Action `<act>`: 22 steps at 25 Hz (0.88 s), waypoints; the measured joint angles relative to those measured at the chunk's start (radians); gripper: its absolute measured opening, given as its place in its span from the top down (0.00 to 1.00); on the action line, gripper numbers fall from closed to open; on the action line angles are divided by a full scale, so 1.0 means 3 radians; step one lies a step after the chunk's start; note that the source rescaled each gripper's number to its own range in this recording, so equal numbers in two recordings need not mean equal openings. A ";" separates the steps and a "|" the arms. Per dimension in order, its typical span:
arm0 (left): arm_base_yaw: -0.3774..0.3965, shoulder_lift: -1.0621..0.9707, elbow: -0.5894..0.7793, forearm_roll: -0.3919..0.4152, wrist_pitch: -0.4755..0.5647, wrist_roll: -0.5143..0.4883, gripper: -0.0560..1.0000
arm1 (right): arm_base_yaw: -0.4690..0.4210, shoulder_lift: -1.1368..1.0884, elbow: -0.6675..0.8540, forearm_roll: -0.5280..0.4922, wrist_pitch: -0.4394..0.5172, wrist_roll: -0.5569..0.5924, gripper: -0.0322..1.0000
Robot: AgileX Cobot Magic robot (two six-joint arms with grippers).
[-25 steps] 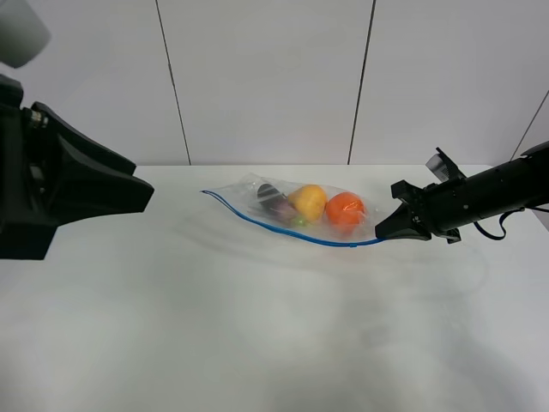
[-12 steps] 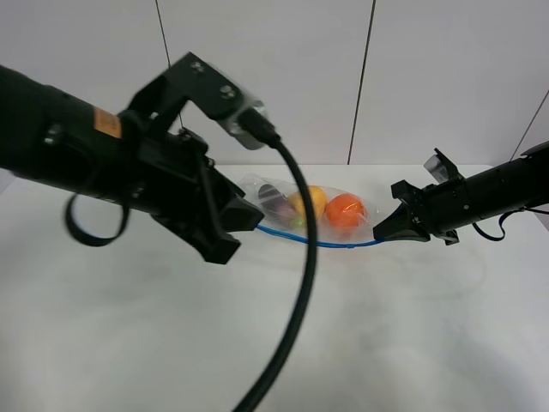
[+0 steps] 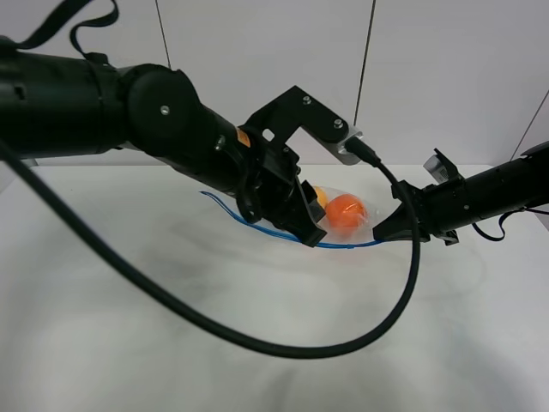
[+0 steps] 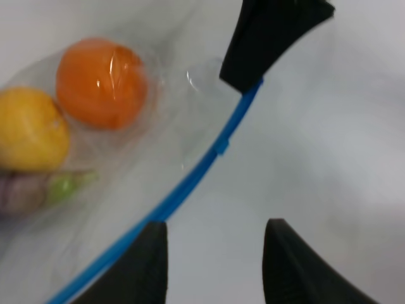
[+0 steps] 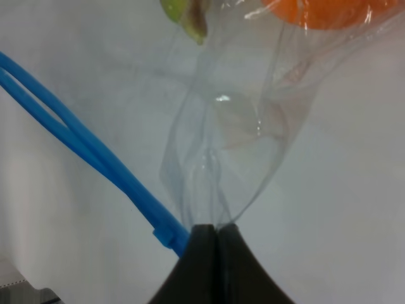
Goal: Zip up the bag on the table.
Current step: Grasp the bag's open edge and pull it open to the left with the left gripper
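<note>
We hold our left gripper (image 4: 215, 266) with jaws apart and nothing between them, right by the blue zipper strip (image 4: 190, 183). Beyond it the bag (image 4: 180, 111) lies on the table (image 3: 257, 343), holding an eggplant (image 4: 22, 190), a pear (image 4: 31, 130) and an orange (image 4: 101, 82). At the far corner our right gripper (image 5: 218, 231) pinches the plastic tight

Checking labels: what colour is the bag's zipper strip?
The zipper strip of the clear bag is blue, clearest in the left wrist view.

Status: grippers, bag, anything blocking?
Left gripper open, by the zipper strip. Right gripper shut on the bag corner. Strip parted, not zipped. No obstruction seen.
</note>
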 joint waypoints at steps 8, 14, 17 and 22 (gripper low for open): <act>-0.0154 0.0548 -0.0296 0.0000 -0.0167 0.0080 0.44 | 0.0000 0.0000 0.0000 0.0000 0.0003 0.0000 0.97; -0.0186 0.0816 -0.0314 0.0000 -0.0349 0.0084 0.44 | 0.0000 0.0000 0.0000 0.0003 0.0009 0.0000 0.97; -0.0186 0.0917 -0.0338 0.0000 -0.0422 0.0084 0.44 | 0.0000 0.0000 0.0000 0.0040 0.0060 0.0000 0.97; -0.0186 0.0993 -0.0358 0.0000 -0.0499 0.0106 0.44 | 0.0000 0.0000 0.0000 0.0054 0.0097 0.0000 0.97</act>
